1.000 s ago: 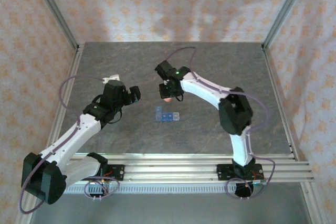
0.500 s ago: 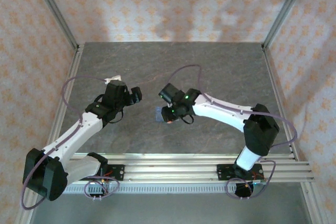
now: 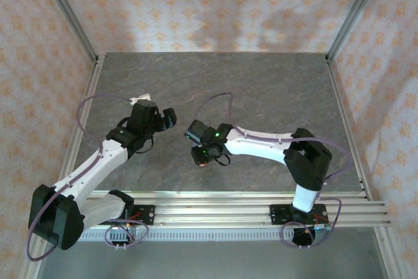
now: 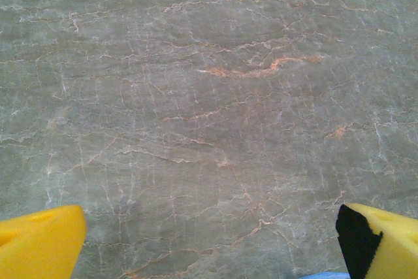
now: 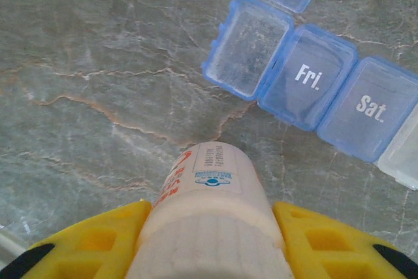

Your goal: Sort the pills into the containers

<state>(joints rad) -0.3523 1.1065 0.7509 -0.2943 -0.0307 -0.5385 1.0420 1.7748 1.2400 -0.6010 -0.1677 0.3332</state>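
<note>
Top external view: the left gripper (image 3: 168,119) hangs over the marble table (image 3: 261,83) with its fingers spread wide. The right gripper (image 3: 204,157) sits at its 4 o'clock, clamped on a pale pill bottle (image 3: 206,162). Left wrist view: yellow fingertips (image 4: 40,240) show at 7 and 5 o'clock — stone surface between them. Right wrist view: both fingers press the bottle's sides. The blue pill box (image 5: 307,76) lies on the table at 1 o'clock of the bottle — one compartment open, the "Fri." and "Sat." lids closed.
</note>
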